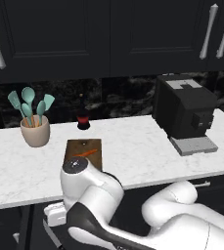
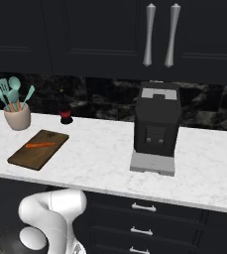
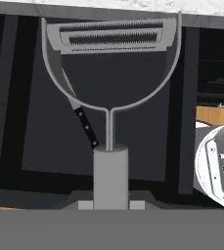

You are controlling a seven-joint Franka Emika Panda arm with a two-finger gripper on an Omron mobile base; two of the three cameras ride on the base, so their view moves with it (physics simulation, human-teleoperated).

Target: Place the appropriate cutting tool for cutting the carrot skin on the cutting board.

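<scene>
The peeler (image 3: 111,97), pale grey with a wide loop head and slotted blade, stands upright right before the hand camera, its handle rising from between the tips of my gripper (image 3: 111,205), which is shut on it. Behind the loop a black-handled knife (image 3: 85,128) lies slanted in an open dark drawer. My hand (image 1: 55,215) hangs low, below the counter edge at the lower left. On the white counter lies the dark brown cutting board (image 1: 95,144) (image 2: 33,156) with the thin orange carrot (image 1: 86,153) (image 2: 40,145) on it.
A beige pot of teal utensils (image 1: 35,132) (image 2: 17,118) stands left of the board, a dark red bottle (image 1: 83,119) (image 2: 65,114) behind it. A black coffee machine (image 1: 184,112) (image 2: 157,124) sits to the right. Dark drawers (image 2: 144,218) run under the counter.
</scene>
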